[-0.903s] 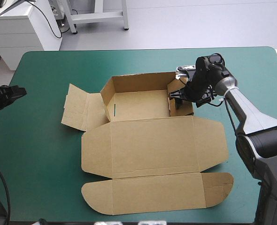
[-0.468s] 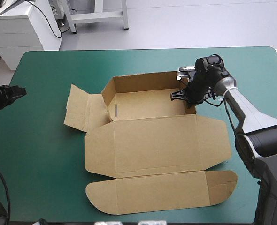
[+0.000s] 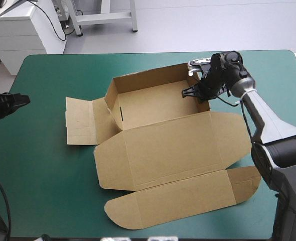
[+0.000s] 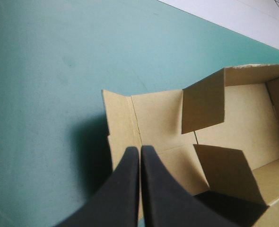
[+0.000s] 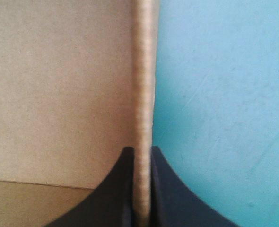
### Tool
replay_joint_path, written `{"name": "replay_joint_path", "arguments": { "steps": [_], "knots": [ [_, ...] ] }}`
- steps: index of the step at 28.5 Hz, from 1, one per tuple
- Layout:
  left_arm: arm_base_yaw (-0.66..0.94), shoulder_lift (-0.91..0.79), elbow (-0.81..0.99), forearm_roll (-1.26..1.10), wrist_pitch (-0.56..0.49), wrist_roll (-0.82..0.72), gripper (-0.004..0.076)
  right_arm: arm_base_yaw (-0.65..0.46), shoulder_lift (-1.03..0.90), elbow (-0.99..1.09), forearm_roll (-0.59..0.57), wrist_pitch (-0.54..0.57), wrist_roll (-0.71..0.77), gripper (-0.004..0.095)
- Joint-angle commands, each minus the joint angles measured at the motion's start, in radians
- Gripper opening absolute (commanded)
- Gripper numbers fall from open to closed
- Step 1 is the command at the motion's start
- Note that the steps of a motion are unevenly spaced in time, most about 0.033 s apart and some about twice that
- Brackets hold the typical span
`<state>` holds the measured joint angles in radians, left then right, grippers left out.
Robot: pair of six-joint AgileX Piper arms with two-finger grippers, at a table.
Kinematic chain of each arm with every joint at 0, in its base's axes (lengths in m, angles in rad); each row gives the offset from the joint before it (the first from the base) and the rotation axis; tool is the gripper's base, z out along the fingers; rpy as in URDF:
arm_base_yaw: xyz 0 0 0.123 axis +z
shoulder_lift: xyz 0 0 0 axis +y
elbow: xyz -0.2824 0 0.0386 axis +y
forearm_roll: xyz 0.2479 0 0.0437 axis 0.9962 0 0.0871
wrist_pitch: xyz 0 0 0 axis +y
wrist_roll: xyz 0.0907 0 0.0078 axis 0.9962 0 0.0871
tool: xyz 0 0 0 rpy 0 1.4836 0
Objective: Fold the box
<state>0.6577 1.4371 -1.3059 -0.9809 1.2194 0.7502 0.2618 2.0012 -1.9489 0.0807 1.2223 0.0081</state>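
Right wrist view: right fingers tight on wall of box.

1. Clamped between the black fingers of the right gripper: a wall of the box, edge-on.
2. Runs ahead toward 12 o'clock.
3. Brown board at 9 o'clock, teal-green cover at 3 o'clock.

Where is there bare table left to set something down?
Bare cover: the far strip between the box and the far edge of the table, and the near-left corner, bordered by the box's side flap and flat lid. Crowded: centre and near right, under the lid; the right side, where the right gripper holds the box's wall.
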Motion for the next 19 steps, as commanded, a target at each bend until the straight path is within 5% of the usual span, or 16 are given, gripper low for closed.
{"name": "replay_joint_path", "arguments": {
  "steps": [1, 19],
  "knots": [
    [0.002, -0.039, -0.025, -0.076, -0.026, 0.003, -0.0008, -0.033, -0.066, -0.102, 0.013, 0.023, -0.042, -0.0021],
    [0.002, 0.125, -0.025, -0.117, -0.179, 0.01, -0.0008, -0.048, -0.465, -0.109, 0.054, 0.023, -0.104, -0.0021]
  ]
}}
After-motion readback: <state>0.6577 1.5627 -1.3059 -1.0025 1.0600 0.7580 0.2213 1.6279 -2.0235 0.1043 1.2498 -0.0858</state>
